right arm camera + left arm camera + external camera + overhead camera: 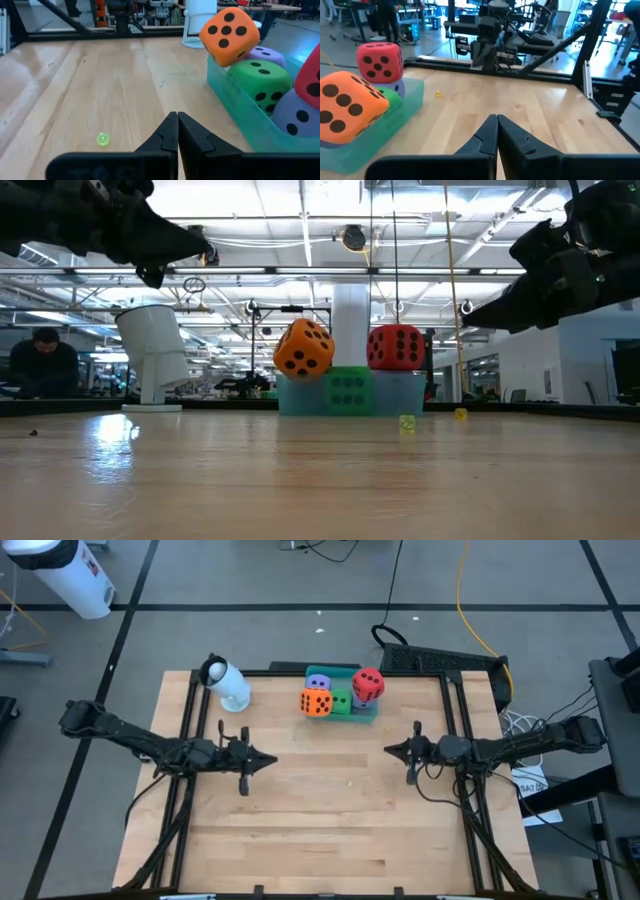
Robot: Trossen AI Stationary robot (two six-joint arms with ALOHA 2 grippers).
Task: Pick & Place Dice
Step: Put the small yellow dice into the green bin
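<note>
the five large dice sit piled in a shallow translucent teal tray [362, 716] at the far middle of a pale wooden butcher-block table [320, 830]. all are soft-looking, rounded-edged cubes with flat black pips. the orange die [316, 702] perches tilted on the tray's left end, leaning over its rim on one corner. beside it, lower in the tray, lies the green die [341, 703], square and level. behind those two rests a light purple die [318, 680], and a second light purple die [296, 114] sits at the tray's right end, under the red die [368, 685], which stands on top as the highest of the heap.

the left gripper [270, 761] hovers above bare wood on the left half of the table, well apart from the tray, its two dark, tapered fingers pressed together tip to tip with nothing between them. the right gripper [390, 750] hovers on the right half, facing the left one across the middle, its fingers likewise closed on nothing.

a smooth white cylindrical camera [226, 683] with a round base stands near the table's far left corner. a tiny glossy yellow-green die [103, 139] lies on the wood near the right gripper, and a small yellow speck [437, 93] lies just off the tray.
</note>
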